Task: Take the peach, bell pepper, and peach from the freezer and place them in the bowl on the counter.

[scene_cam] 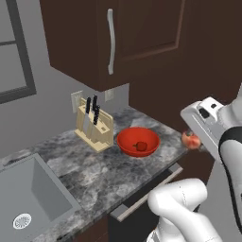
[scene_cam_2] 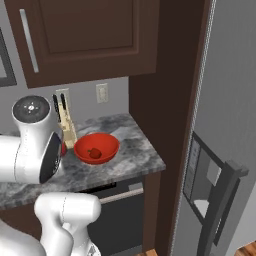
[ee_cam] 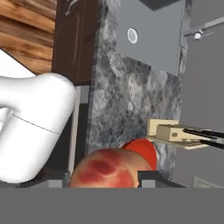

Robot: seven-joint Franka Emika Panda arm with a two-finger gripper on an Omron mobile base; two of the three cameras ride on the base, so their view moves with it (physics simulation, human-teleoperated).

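While the arm reaches over the right end of the counter [scene_cam: 108,175], its gripper [ee_cam: 104,181] is clenched on a peach [ee_cam: 105,173], the fruit sitting between the dark fingertips. From the left the peach [scene_cam: 190,140] hangs just past the counter's edge, near the red bowl [scene_cam: 127,142]. Inside the bowl lies the bell pepper [scene_cam: 140,146]. A knife block [scene_cam: 94,125] stands just beside the bowl; whether they touch is hard to tell.

glossy white rounded arm [scene_cam: 182,208] with dark joint bands and perhaps a grey end cap.
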